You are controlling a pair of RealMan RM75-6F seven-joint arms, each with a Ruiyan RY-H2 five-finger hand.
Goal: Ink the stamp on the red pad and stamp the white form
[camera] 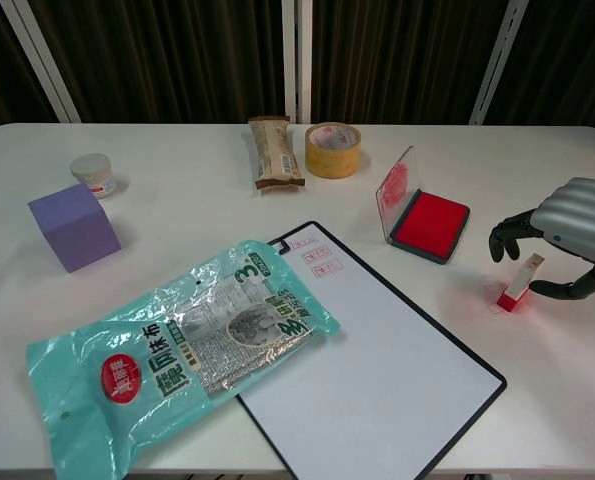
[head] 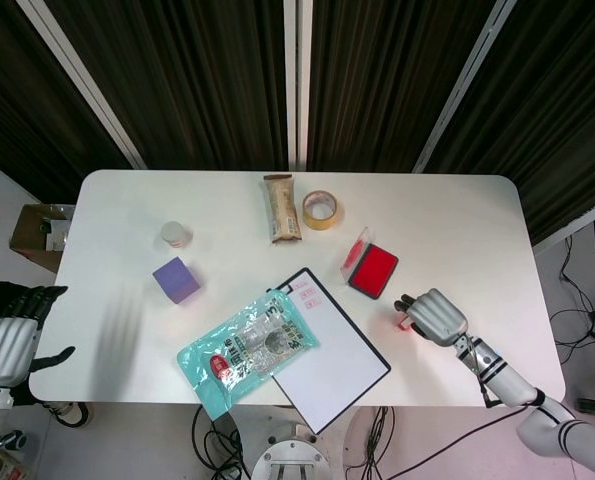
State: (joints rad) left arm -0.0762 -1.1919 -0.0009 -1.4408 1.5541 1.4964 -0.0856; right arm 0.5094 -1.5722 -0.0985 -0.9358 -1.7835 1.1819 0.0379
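Clearly the step in hand is the pickup of the stamp point(camera: 517, 284), and it would go best if the right hand point(camera: 569, 232) settles lower so that thumb and fingers close on the pale upper shaft from opposite sides, squarely enough that the stamp does not tip off its red base. In the chest view, at the right edge of the frame, that hand arches over the stamp with its dark fingers point(camera: 509, 232) curled down on the far-left side and the thumb low on the near-right side; the stamp stands between them, slightly tilted, and I cannot tell whether either one touches it, though the fingers are apart and nothing is lifted. The head view shows the same right hand point(head: 435, 317) at lower right with the stamp point(head: 405, 323) peeking out at its left edge. Nearest the camera, at lower centre of the chest view, lies the white form point(camera: 377, 370) on its black clipboard, its near-left corner covered by a teal pack of cleaning cloths point(camera: 177, 350); stamping should aim at bare paper. Farther up and just left of the hand, the red pad point(camera: 429, 224) sits with its clear lid raised, so inking needs only a short carry up-left and a flat press. The left hand point(head: 5, 340) waits at the lower left edge of the head view, off the white table point(camera: 207, 190), fingers spread and holding nothing.
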